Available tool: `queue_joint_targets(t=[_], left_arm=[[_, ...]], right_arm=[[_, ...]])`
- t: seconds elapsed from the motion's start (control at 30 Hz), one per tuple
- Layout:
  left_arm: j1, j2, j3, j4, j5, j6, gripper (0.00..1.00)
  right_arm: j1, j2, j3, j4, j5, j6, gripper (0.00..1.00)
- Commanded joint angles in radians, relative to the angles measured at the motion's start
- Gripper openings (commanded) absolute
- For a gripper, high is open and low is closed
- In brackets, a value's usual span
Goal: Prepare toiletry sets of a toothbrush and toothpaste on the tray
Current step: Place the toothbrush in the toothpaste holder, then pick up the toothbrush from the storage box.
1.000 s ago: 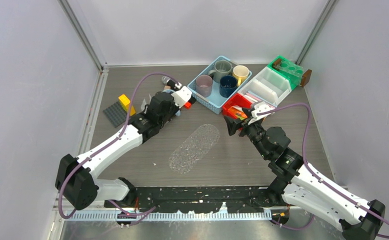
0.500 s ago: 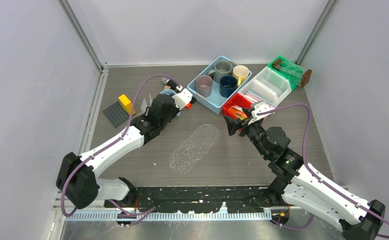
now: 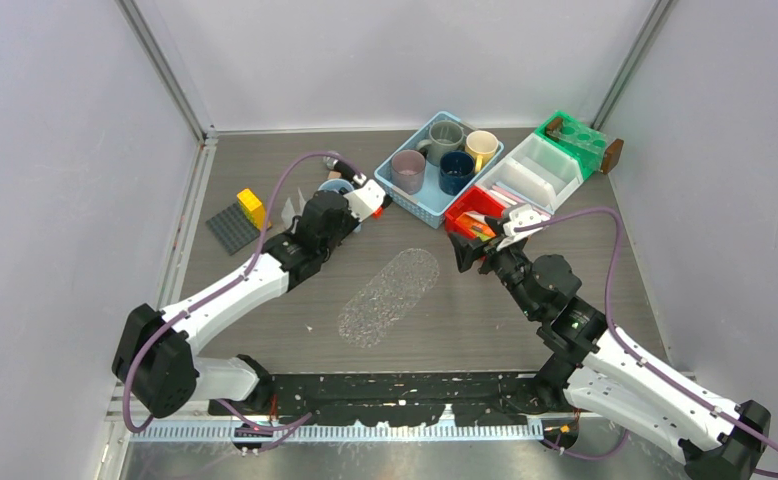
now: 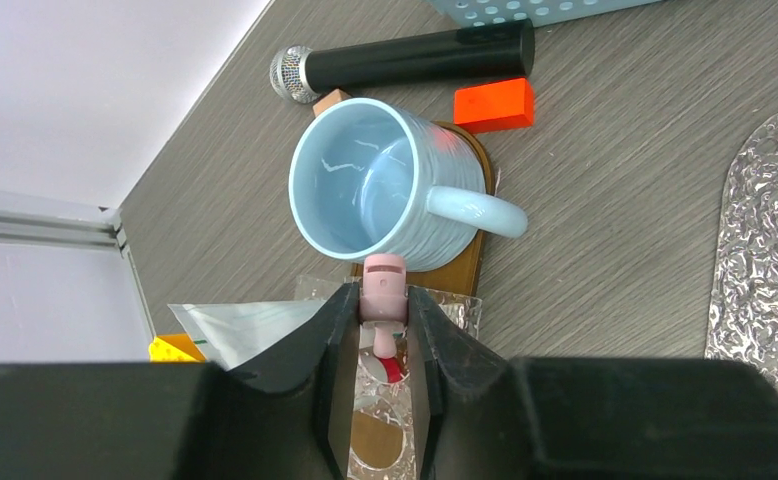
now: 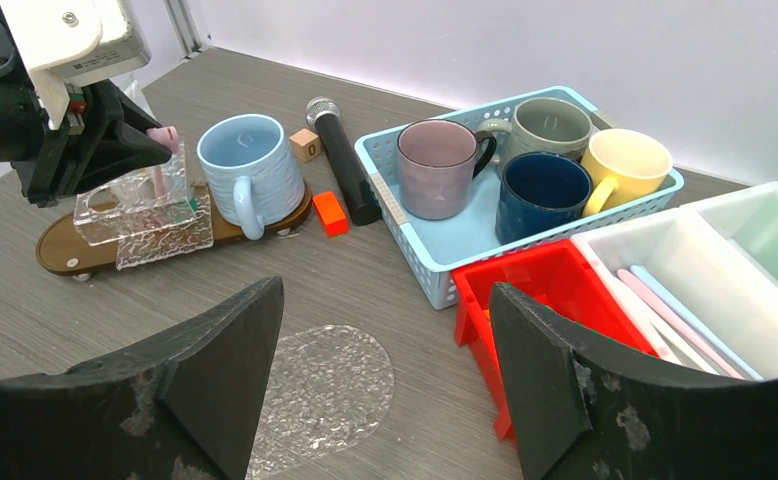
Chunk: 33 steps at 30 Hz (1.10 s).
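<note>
Pink toothbrush (image 4: pixel 385 278) clamped in left pincer (image 4: pixel 382 295), lower shaft hidden; right pincer (image 5: pixel 385 290) spread wide.

2 white arms (image 3: pixel 230 295) with black joints; purple cables (image 3: pixel 283 175) looped along each; matte black wedge fingers (image 5: pixel 220 370), scuffed on right.

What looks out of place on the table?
A black microphone lies flat between the light blue mug and the blue mug basket, an orange block beside it; neither suits a toiletry set. Nothing looks spilled or damaged.
</note>
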Motion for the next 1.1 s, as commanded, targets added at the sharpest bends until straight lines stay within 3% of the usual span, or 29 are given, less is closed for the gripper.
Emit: queue_joint_targets(t=[0.0, 0.47, 0.67, 0.83, 0.93, 1.07], left_arm=[[0.0, -0.029, -0.004, 0.045, -0.012, 0.02, 0.27], [0.0, -0.098, 0.049, -0.014, 0.024, -0.025, 0.54], [0.0, -0.173, 0.093, -0.076, 0.005, -0.1, 0.71], [0.0, -0.255, 0.108, -0.132, -0.035, -0.181, 0.77], [0.0, -0.299, 0.127, -0.205, -0.047, -0.21, 0.79], [0.0, -0.352, 0.138, -0.296, -0.097, -0.228, 0.82]], right_arm=[[0.006, -0.016, 0.007, 0.04, 0.007, -0.014, 0.82], [0.007, 0.003, 0.062, -0.028, 0.037, 0.004, 0.82], [0.006, 0.059, 0.162, -0.173, 0.17, 0.042, 0.83], [-0.006, 0.125, 0.246, -0.279, 0.259, 0.08, 0.85], [-0.068, 0.168, 0.296, -0.342, 0.244, 0.118, 0.85], [-0.261, 0.224, 0.335, -0.403, 0.091, 0.254, 0.85]])
